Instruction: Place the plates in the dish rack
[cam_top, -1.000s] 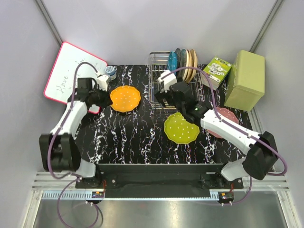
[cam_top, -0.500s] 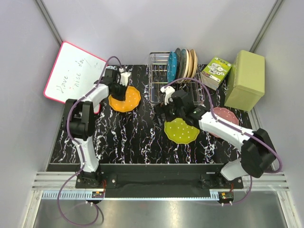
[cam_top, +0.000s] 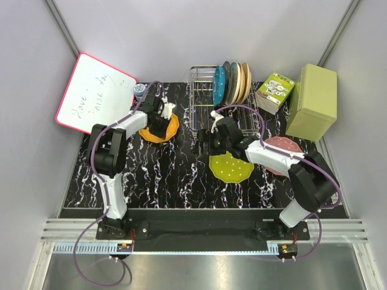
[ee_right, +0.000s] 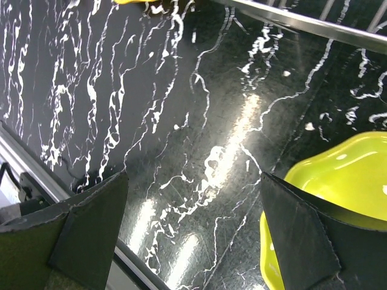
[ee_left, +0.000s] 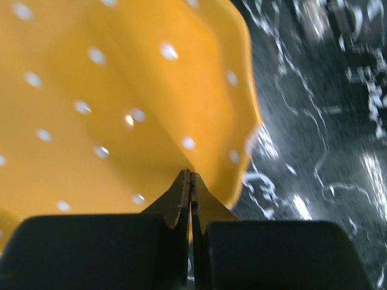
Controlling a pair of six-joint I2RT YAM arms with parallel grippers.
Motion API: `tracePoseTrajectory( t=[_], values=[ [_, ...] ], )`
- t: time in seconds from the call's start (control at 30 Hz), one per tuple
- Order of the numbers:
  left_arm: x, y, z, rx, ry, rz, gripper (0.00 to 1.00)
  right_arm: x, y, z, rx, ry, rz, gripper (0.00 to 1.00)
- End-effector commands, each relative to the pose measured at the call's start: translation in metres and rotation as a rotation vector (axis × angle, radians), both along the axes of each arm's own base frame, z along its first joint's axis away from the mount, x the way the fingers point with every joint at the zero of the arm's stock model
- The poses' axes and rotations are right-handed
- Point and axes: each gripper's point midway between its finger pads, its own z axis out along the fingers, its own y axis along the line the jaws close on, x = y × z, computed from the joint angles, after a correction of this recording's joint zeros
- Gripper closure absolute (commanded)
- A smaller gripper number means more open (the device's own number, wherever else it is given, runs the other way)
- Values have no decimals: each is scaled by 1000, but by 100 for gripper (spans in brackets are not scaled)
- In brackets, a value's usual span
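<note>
Black white-veined worktop (cam_top: 163, 175), walled by pale grey panels: the left tool (ee_left: 190, 176) is clenched, its fingertips pressed together against the near rim of the orange plate (ee_left: 121, 90). Whether the rim is caught between them cannot be told. The right tool (ee_right: 193, 199) is spread wide and empty, hanging over bare worktop by the front left corner of the dish rack (cam_top: 202, 90), with the yellow-green plate (cam_top: 233, 168) just beside its right finger.

A second earlier the left tool was at the orange plate's far left edge, near a small round jar (cam_top: 140, 90). It has since swung across to the plate's near side. The right tool has drawn back from over the rack toward the yellow-green plate. Both plates lie flat about where they were.

The pink plate (cam_top: 284, 144) lies flat at the right, partly under the right arm. The bright blue plate (cam_top: 219, 84) stands upright in the rack beside dark teal, beige and tan plates (cam_top: 239, 81). A red-framed whiteboard (cam_top: 91, 96) leans at the left, and a printed carton (cam_top: 275, 90) and an olive-green box (cam_top: 311, 101) stand at the right.
</note>
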Motion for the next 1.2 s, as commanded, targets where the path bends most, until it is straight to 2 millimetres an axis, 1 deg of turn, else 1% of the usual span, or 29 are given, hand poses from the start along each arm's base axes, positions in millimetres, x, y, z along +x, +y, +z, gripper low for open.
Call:
tracePoseTrajectory(
  t=[0.0, 0.03, 0.07, 0.13, 0.17, 0.2, 0.27, 0.3, 0.33, 0.37, 0.4, 0.43, 0.47, 0.53, 0.57, 0.67, 0.73, 0.8, 0.87, 0.9, 0.93, 1.0, 1.03, 1.07, 1.1, 1.13, 1.17],
  values=[
    [-62, 10, 5, 47, 161, -68, 100, 12, -1, 23, 94, -37, -44, 4],
    [-75, 13, 11, 51, 187, -81, 100, 13, -1, 23, 100, -35, -47, 4],
    [-90, 15, 8, 55, 223, -99, 100, 14, 0, 24, 111, -34, -47, 4],
    [-112, 18, 15, 61, 268, -142, 100, 14, 3, 19, 114, -19, -45, 4],
    [-121, 17, 15, 64, 284, -157, 100, 14, 5, 18, 123, -11, -37, 4],
    [-133, 19, 12, 70, 312, -179, 100, 15, 7, 12, 121, 7, -36, 4],
    [-156, 14, 16, 58, 356, -221, 100, 14, 10, 5, 124, 39, -36, 5],
    [-169, 13, 15, 61, 381, -248, 100, 14, 11, -4, 116, 62, -38, 5],
    [-180, 11, 19, 50, 401, -265, 100, 13, 12, -8, 113, 72, -37, 5],
    [-190, 6, 20, 49, 419, -296, 100, 13, 12, -12, 112, 81, -37, 5],
    [-198, 4, 21, 50, 432, -319, 100, 11, 12, -19, 108, 103, -44, 5],
    [-209, 4, 22, 52, 460, -333, 100, 11, 12, -22, 106, 108, -46, 5],
    [-216, -1, 26, 54, 459, -361, 100, 10, 14, -22, 117, 111, -38, 5],
    [-232, -1, 32, 66, 488, -388, 100, 8, 14, -28, 125, 127, -41, 5],
    [-238, -5, 39, 72, 471, -418, 100, 7, 16, -26, 144, 127, -36, 5],
    [-255, -5, 48, 80, 478, -445, 100, 6, 18, -31, 153, 144, -37, 5],
    [-266, -5, 50, 61, 502, -450, 100, 6, 19, -33, 154, 152, -39, 5],
    [-268, -2, 52, 75, 476, -459, 100, 5, 19, -34, 157, 153, -38, 5],
    [-259, -5, 62, 68, 405, -443, 100, 3, 21, -30, 172, 143, -29, 5],
    [-252, -8, 77, 41, 319, -435, 100, 2, 21, -28, 178, 136, -23, 5],
    [-235, -12, 82, 35, 224, -410, 100, 2, 23, -24, 189, 125, -15, 5],
    [-215, -15, 91, 31, 125, -357, 96, -3, 26, -22, 198, 120, 4, 6],
    [-196, -16, 88, 59, 80, -336, 96, -5, 29, -20, 207, 121, 16, 6],
    [-187, -15, 84, 81, 77, -315, 97, -6, 31, -18, 210, 118, 23, 6],
    [-173, -18, 86, 86, 71, -281, 100, -7, 32, -17, 212, 118, 29, 6],
    [-165, -18, 65, 110, 140, -252, 100, -8, 32, -16, 213, 115, 31, 6],
    [-160, -22, 60, 90, 173, -217, 100, -9, 32, -14, 214, 109, 32, 6]
  ],
)
